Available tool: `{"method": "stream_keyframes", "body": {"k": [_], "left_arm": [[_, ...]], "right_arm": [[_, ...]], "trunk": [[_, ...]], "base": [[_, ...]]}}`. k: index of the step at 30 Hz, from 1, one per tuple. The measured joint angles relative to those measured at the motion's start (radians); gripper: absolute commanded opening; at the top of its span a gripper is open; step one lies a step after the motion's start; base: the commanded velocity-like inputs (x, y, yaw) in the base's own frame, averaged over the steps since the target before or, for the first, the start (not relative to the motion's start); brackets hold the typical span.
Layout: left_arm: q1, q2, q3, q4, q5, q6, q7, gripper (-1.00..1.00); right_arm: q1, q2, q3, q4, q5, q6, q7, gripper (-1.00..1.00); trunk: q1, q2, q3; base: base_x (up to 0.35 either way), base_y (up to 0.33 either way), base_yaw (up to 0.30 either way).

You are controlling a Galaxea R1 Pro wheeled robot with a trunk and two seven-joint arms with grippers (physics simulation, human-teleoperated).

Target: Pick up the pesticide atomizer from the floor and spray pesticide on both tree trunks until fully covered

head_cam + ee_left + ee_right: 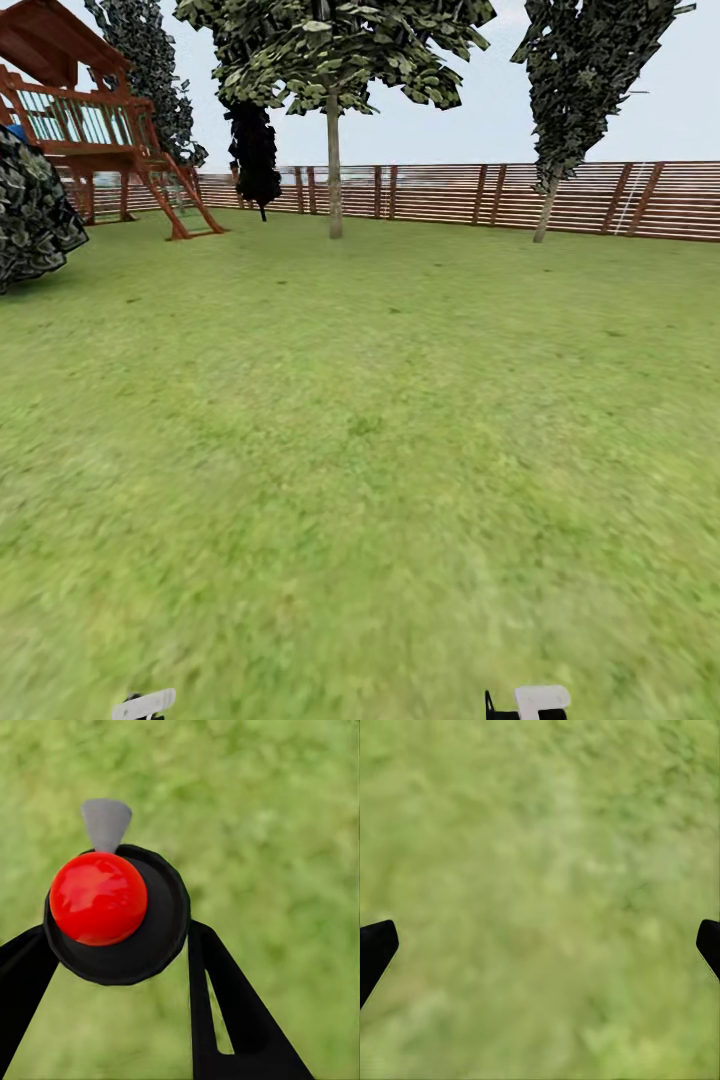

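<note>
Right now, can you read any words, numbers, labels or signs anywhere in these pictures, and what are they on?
None: no readable text in any view.
Atomizer in the left gripper: plain red cap, black body, grey nozzle, no label showing.
Fence: bare slats, no sign.
Playset: no lettering visible, though it is far off.
Right gripper over the lawn: nothing written.
</note>
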Motion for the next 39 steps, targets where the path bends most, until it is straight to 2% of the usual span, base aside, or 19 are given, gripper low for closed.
{"method": "stream_keyframes", "body": {"k": [39], "left_arm": [[0.000, 0.000, 0.000, 0.000, 0.000, 0.000, 0.000, -1.00]], "right_arm": [[0.000, 0.000, 0.000, 0.000, 0.000, 0.000, 0.000, 1.00]], "trunk": [[0.000, 0.000, 0.000]], "base": [[0.338, 0.000, 0.000]]}}
